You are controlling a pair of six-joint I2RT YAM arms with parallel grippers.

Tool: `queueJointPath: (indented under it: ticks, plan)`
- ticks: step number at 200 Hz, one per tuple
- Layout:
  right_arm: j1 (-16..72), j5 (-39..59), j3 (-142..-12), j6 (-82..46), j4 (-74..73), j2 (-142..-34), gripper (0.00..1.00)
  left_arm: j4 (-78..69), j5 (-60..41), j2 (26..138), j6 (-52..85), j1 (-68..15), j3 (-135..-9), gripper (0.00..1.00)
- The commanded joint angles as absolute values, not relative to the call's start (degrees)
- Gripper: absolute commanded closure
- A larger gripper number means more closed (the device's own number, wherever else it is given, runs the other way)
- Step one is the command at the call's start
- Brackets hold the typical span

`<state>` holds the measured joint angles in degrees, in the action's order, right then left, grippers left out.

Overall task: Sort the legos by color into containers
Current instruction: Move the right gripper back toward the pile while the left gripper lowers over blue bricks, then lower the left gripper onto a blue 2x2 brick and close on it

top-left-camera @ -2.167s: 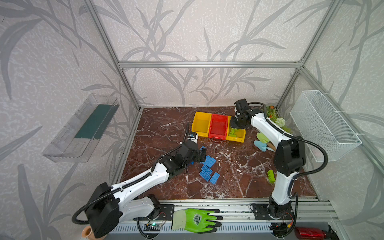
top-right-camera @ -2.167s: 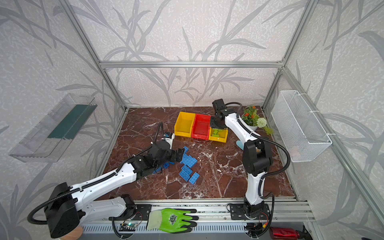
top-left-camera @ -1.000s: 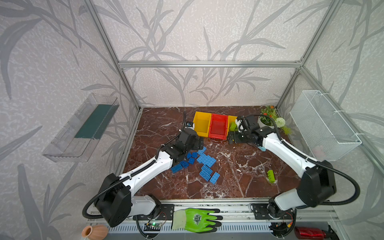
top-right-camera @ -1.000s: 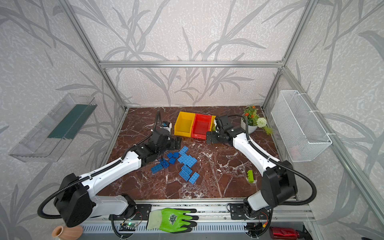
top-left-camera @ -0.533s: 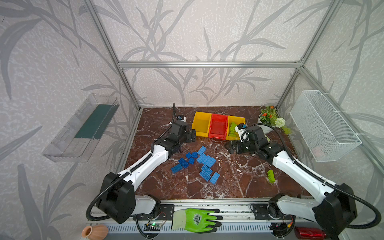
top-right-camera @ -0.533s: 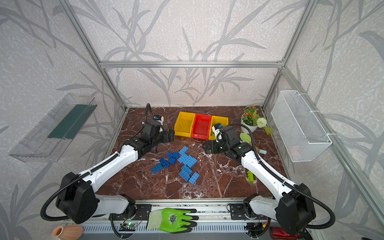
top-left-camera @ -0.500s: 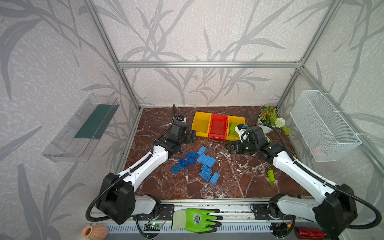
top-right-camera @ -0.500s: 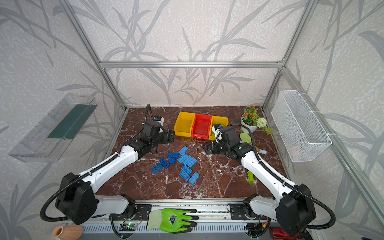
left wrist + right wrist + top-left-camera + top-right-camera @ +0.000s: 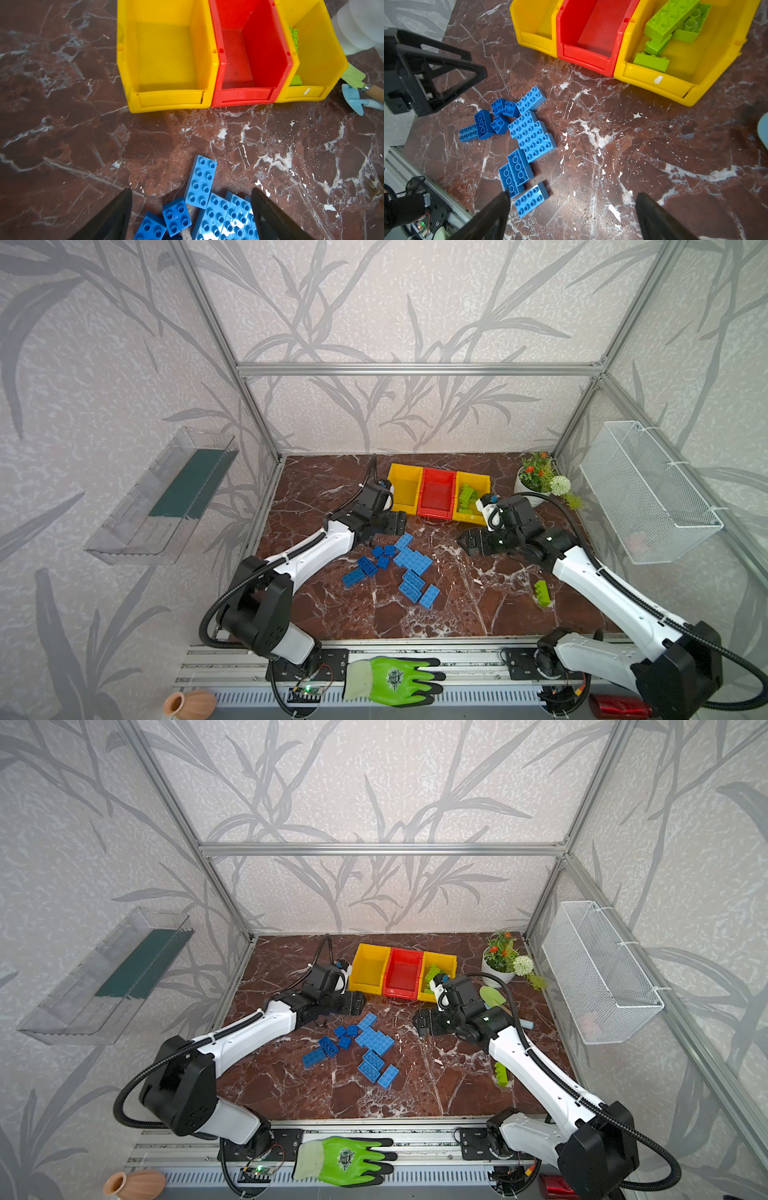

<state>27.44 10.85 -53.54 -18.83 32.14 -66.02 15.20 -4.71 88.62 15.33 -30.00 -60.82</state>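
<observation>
Blue legos (image 9: 411, 561) lie clustered on the counter (image 9: 457, 610) in front of the containers (image 9: 434, 512). Lime-green legos (image 9: 670, 18) occupy the right-hand yellow bin (image 9: 664, 83). A lone lime-green lego (image 9: 542, 593) lies well apart. Left end effector (image 9: 398, 524) and right end effector (image 9: 466, 541) are both open and empty.

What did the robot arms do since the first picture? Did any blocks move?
The right gripper pulled back from over the right yellow bin to the table in front of it, open and empty. The left gripper moved off the blue bricks toward the left yellow bin, also open and empty. Everything else, including the lone green brick, looks unmoved.
</observation>
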Motion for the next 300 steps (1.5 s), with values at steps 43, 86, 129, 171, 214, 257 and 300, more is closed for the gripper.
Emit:
queueJointPath:
  ticks: [43,86,129,171,214,257,300]
  plan:
    - [27.3,10.2,-54.8,-18.6,34.3,-65.8,0.04,17.0,-2.9,94.8,10.0,-32.4,-62.6,0.19]
    - [27.2,9.3,-54.2,-19.0,34.1,-65.3,0.03,17.1,0.3,99.8,9.0,-34.3,-64.7,0.20]
    - [27.2,9.7,-52.7,-20.2,32.4,-65.2,0.03,15.7,1.5,102.2,10.2,-34.3,-65.3,0.23]
    - [27.2,9.2,-52.3,-20.2,32.5,-65.8,0.03,14.8,2.4,104.2,10.9,-34.3,-65.1,0.36]
    - [27.2,8.4,-52.0,-21.4,31.8,-66.7,0.03,13.9,1.8,105.2,10.9,-34.3,-65.0,0.40]
    - [27.2,7.4,-52.6,-20.8,34.5,-67.5,0.03,12.8,1.2,104.9,11.2,-34.4,-64.2,0.40]
    - [27.2,6.3,-52.4,-21.2,34.9,-66.3,0.03,12.7,-0.4,103.0,11.4,-34.4,-64.6,0.39]
